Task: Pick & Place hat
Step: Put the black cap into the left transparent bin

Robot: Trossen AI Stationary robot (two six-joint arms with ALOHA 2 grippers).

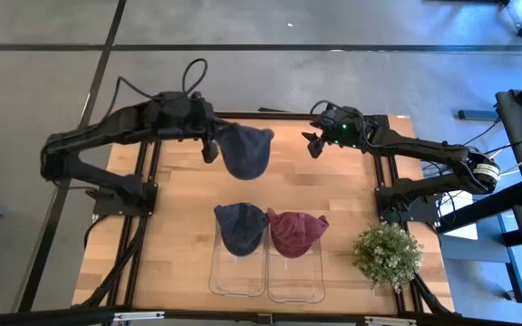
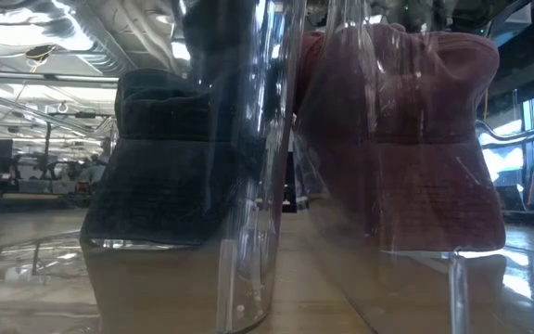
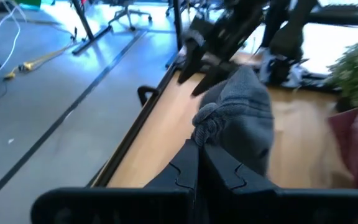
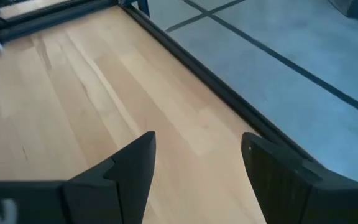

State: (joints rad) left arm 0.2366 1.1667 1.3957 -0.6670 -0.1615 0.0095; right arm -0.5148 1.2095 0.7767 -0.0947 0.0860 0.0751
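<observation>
Item: grey hat (image 1: 246, 151), soft cloth, light and floppy by the look of it; it hangs limp over the far side of the table (image 1: 179, 235). Your left gripper (image 1: 211, 149) is pinched together on a bunched fold at its edge, so expect sag and swing; a thicker seam would likely hold better. Your right gripper (image 1: 314, 143) waits nearby, fingers apart, holding nothing. Two further hats, navy (image 1: 240, 226) and maroon (image 1: 295, 232), sit on clear stands (image 1: 266, 270).

Even, soft overhead light falls on the pale wooden counter (image 1: 179, 226). The clear plastic stands (image 2: 267, 186) glare and distort; the left wrist view is motion-blurred.
</observation>
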